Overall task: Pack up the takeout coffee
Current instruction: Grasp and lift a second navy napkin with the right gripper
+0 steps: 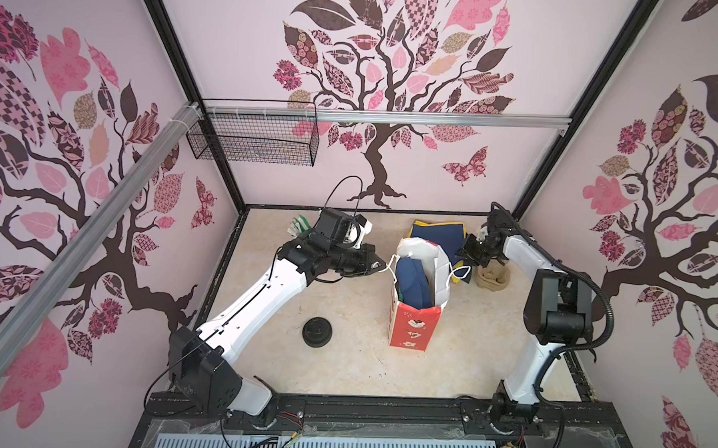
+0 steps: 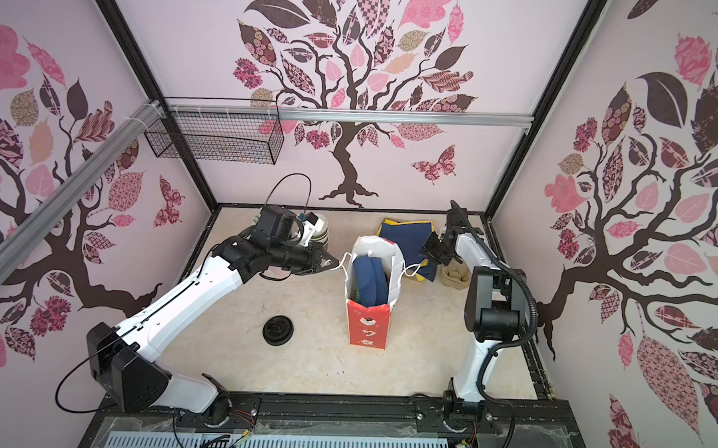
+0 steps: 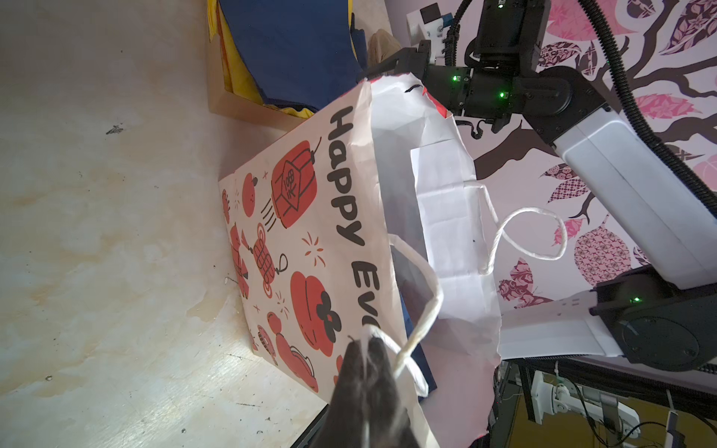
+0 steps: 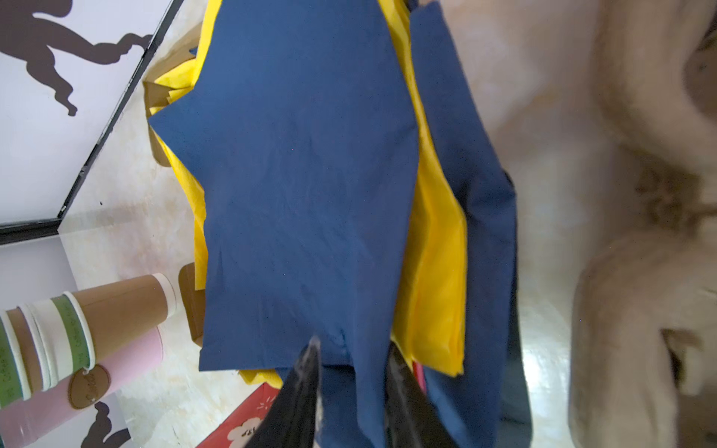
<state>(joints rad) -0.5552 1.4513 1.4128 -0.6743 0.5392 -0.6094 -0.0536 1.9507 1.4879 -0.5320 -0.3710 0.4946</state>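
White bag [image 3: 302, 240] bears red prints; napkins [image 4: 310, 174] are navy and yellow.

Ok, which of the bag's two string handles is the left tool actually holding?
The handle on the bag's printed "Happy" face, pinched in the shut left tool. The other handle, on the opposite wall toward the right arm, hangs loose, untouched.
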